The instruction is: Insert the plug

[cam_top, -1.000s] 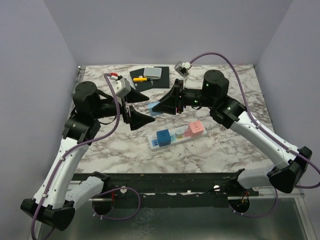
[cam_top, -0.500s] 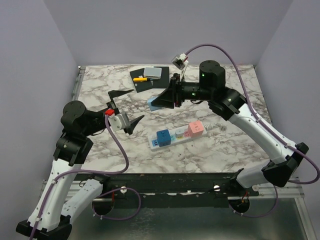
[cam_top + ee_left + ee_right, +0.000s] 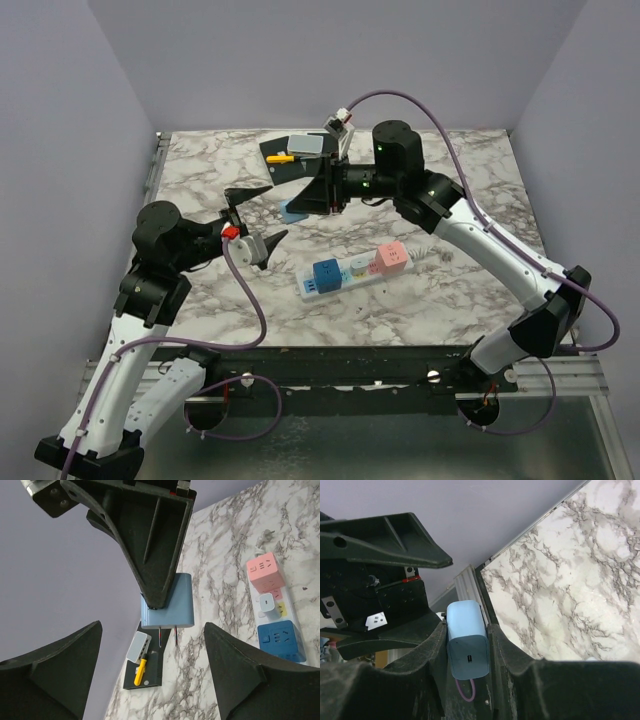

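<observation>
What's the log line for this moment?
right hand: shut on plug, off the table | left hand: open, empty | strip: on table, plug not in

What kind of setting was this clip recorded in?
Most likely a lab test cell for robot manipulation, not a home. A marble-patterned tabletop is boxed in by plain lilac walls, a white power strip is laid out as a prop, and the right gripper holds a light blue plug.
</observation>
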You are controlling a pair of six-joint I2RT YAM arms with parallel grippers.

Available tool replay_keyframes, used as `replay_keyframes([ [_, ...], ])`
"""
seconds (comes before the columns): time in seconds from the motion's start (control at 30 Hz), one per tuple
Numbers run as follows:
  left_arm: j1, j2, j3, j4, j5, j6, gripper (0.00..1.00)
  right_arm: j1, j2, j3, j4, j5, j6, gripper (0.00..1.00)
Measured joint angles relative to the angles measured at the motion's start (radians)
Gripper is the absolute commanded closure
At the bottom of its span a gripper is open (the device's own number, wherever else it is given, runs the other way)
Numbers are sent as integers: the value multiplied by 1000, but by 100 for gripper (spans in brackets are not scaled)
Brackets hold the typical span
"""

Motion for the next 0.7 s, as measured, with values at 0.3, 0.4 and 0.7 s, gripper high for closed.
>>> replay_keyframes([
  [0.3, 0, 29, 0, -1, 13, 18, 35, 29, 39, 0, 56, 0, 50, 99],
  [0.4, 0, 35, 0, -5, 16, 30, 40, 31, 41, 0, 80, 1, 66, 99],
  [0.7, 2, 35, 0, -34, 14, 83, 99, 36, 48, 6, 103, 0, 87, 86],
])
